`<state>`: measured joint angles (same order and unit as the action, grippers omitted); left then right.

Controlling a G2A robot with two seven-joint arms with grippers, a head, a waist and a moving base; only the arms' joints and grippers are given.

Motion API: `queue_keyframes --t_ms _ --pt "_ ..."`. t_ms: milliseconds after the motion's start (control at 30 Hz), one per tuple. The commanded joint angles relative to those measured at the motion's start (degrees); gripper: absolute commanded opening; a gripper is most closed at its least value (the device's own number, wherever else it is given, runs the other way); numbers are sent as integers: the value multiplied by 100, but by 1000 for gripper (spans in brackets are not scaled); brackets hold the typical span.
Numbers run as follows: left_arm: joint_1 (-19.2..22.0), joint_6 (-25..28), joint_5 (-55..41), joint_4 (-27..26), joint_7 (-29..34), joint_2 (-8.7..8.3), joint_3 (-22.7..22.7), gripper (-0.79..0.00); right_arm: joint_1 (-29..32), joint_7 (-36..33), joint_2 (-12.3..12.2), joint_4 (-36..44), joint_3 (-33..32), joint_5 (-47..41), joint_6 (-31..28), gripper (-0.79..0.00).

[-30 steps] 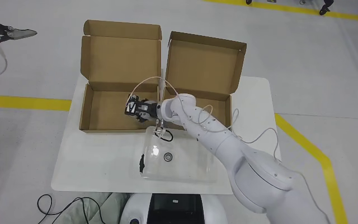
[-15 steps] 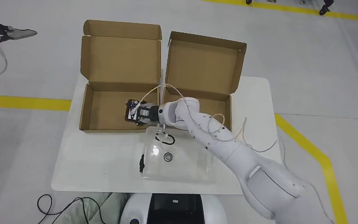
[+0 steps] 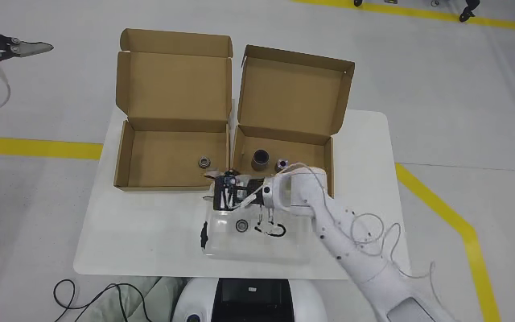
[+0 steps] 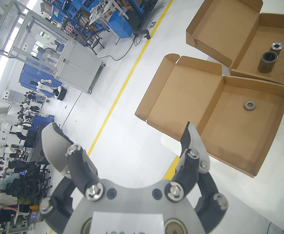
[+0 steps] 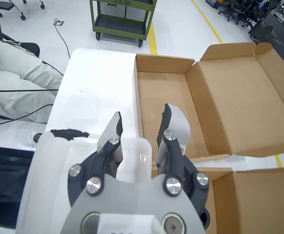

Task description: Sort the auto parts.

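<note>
In the top view, a steel bearing (image 3: 204, 162) lies in the left cardboard box (image 3: 145, 157). The right box (image 3: 318, 157) holds a dark cylinder (image 3: 260, 160) and a small silver sleeve (image 3: 282, 166). My right gripper (image 3: 225, 191) hangs open and empty over the far edge of the clear tray (image 3: 298, 241). The tray holds another bearing (image 3: 241, 226) and a black piece (image 3: 203, 235). The right wrist view shows that gripper (image 5: 142, 124) above the tray rim (image 5: 142, 141). My left gripper (image 4: 119, 130) is open, high beside the table, looking at the bearing (image 4: 250, 105).
Both box lids stand open at the back. The white table (image 3: 137, 233) has bare room to the left of the tray. A pale cloth and cables (image 5: 20, 88) lie off the table's edge, and a green cart (image 5: 122, 20) stands on the floor beyond.
My right gripper has pulled back from the left box to above the tray. A bearing now lies in the box where the gripper was.
</note>
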<state>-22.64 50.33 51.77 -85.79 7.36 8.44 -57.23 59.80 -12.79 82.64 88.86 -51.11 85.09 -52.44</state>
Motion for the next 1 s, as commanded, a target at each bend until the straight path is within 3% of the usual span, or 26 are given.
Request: queue_keyframes --t_ms 0,167,367,967 --pt "0 0 0 0 0 0 0 0 318 -85 -102 352 -216 107 -157 -456" --pt "0 0 0 0 0 0 0 0 895 -139 -307 849 -568 366 -556 -443" --pt "0 0 0 0 0 0 0 0 1286 46 -478 1018 -549 696 -556 -440" --pt "0 0 0 0 0 0 0 0 1189 13 -654 355 -168 1444 -339 -449"
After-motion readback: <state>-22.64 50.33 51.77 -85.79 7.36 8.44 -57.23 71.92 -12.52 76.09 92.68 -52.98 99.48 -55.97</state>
